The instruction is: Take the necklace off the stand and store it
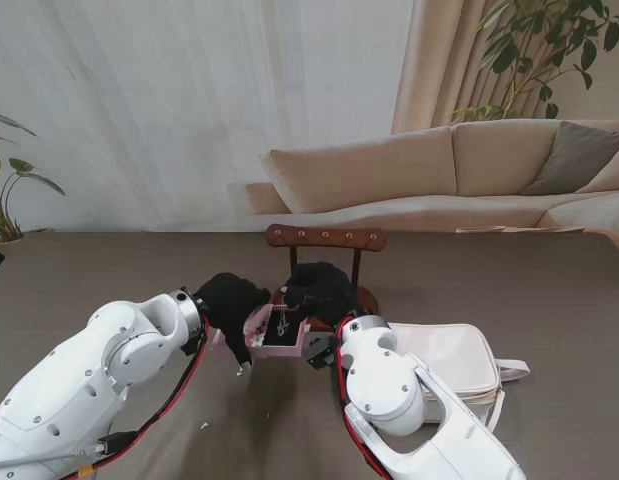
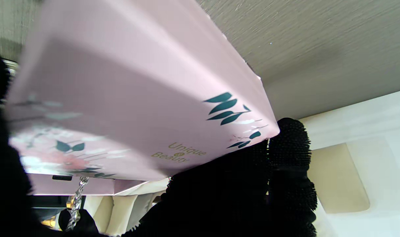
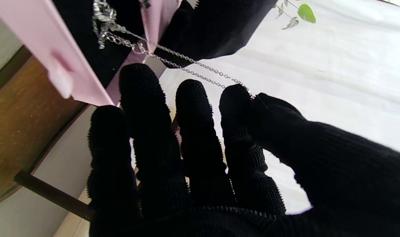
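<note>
My left hand [image 1: 232, 297] is shut on a pink jewellery box [image 1: 259, 332] and holds it tilted above the table, in front of the wooden necklace stand [image 1: 325, 237]. The box's printed lid [image 2: 137, 98] fills much of the left wrist view, with my black fingers [image 2: 289, 154] at its edge. The silver necklace [image 3: 173, 57] runs from the box's dark lining to my right hand [image 3: 200, 158]. Thumb and forefinger pinch the chain's end. In the stand's view the right hand [image 1: 322, 285] hovers over the box's far side, and the necklace [image 1: 282, 325] lies partly inside.
A white zip pouch [image 1: 459, 358] lies on the table to the right of my right arm. The stand's round wooden base [image 3: 18, 131] sits behind the box. Small white scraps [image 1: 203, 425] lie nearer to me on the left. A beige sofa [image 1: 459, 170] stands behind the table.
</note>
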Available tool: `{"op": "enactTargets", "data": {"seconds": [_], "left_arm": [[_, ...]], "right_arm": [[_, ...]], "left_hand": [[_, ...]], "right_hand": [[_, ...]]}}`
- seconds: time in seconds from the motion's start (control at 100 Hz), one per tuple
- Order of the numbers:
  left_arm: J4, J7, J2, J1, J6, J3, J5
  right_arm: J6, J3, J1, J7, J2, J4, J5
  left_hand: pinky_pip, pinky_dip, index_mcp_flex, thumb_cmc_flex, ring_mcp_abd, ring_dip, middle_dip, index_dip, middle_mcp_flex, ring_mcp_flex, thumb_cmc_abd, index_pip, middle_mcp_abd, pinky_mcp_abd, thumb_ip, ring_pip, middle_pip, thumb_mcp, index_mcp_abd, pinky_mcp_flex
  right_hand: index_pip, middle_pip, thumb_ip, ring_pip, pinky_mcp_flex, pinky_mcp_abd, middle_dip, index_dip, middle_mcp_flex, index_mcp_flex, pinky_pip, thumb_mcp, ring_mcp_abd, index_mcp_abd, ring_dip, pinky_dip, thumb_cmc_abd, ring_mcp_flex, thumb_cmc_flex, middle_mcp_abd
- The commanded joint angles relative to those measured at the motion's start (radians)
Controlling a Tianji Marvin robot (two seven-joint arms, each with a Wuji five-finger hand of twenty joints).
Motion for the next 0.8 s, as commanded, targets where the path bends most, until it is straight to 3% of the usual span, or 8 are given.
{"op": "enactTargets", "data": {"seconds": [0.0,0.43,0.79], "left_arm": [[-0.007,-0.017,-0.005,-0.001,-0.001,-0.004,-0.001],[0.0,-0.02,-0.005,-0.015,-0.007,0.002,-0.003],[-0.008,-0.028,-0.004,-0.009,-0.006,-0.006,0.0]], "right_arm": [[-0.006,-0.001,-0.012,0.017,0.005,0.003,-0.003],[-0.083,-0.016,-0.004,0.095,0.055,0.023,-0.191],[-0.118,-0.019,0.005,0.097,0.067,0.037,-0.271]], "left_hand": [[0.074,0.024,0.116,0.525,-0.152,0.005,0.096,0.064,0.122,0.094,0.136,0.65,-0.113,0.02,-0.007,0.136,0.167,0.555,-0.174,-0.001],[0.074,0.026,0.115,0.527,-0.152,0.003,0.096,0.064,0.12,0.093,0.138,0.649,-0.11,0.021,-0.007,0.135,0.166,0.551,-0.174,-0.003],[0.073,0.027,0.115,0.527,-0.152,0.003,0.096,0.064,0.12,0.094,0.139,0.649,-0.111,0.021,-0.007,0.135,0.166,0.548,-0.174,-0.003]], "right_hand": [[-0.009,-0.014,-0.01,-0.009,-0.03,-0.029,0.015,-0.024,-0.025,-0.002,0.024,0.027,-0.021,-0.059,-0.001,-0.002,-0.007,-0.016,-0.011,-0.007],[-0.072,-0.006,0.011,-0.02,-0.059,-0.053,0.004,-0.092,-0.094,-0.105,0.009,0.006,-0.04,-0.091,-0.002,-0.002,-0.025,-0.068,-0.09,-0.023],[-0.117,0.0,0.049,-0.021,-0.07,-0.057,-0.013,-0.11,-0.129,-0.123,-0.003,-0.014,-0.04,-0.088,-0.003,0.0,0.014,-0.09,-0.169,-0.019]]}}
